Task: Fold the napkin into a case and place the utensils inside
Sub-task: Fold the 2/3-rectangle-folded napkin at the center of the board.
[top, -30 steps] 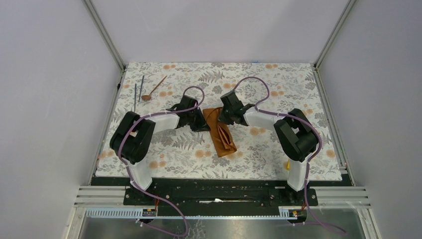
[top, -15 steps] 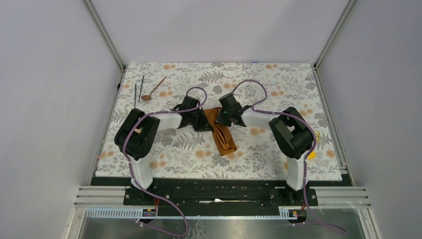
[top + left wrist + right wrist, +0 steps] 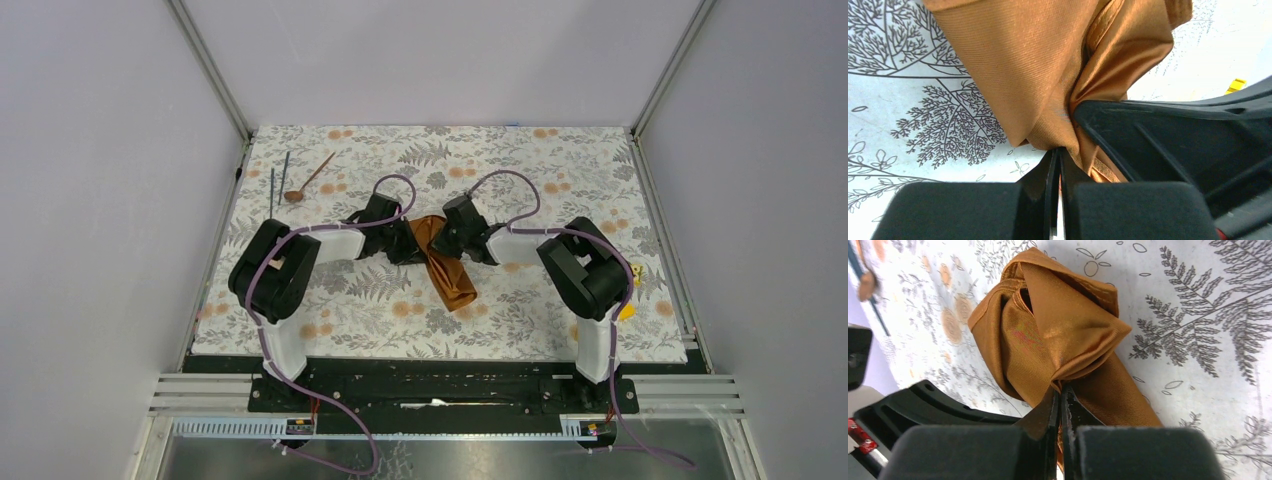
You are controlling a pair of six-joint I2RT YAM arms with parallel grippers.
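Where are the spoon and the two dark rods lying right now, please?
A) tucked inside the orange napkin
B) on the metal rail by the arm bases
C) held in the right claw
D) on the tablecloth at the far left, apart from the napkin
D: the spoon and the rods lie on the tablecloth at far left, well clear of the napkin.

Top view: bright, even, diffuse light, with only faint soft shadows on the tablecloth point(image 3: 520, 170) around the napkin point(image 3: 445, 262). Wrist views: napkin weave sharp, satin glare on folds. Tablecloth right of it washed out. Black foreground below it out of focus.
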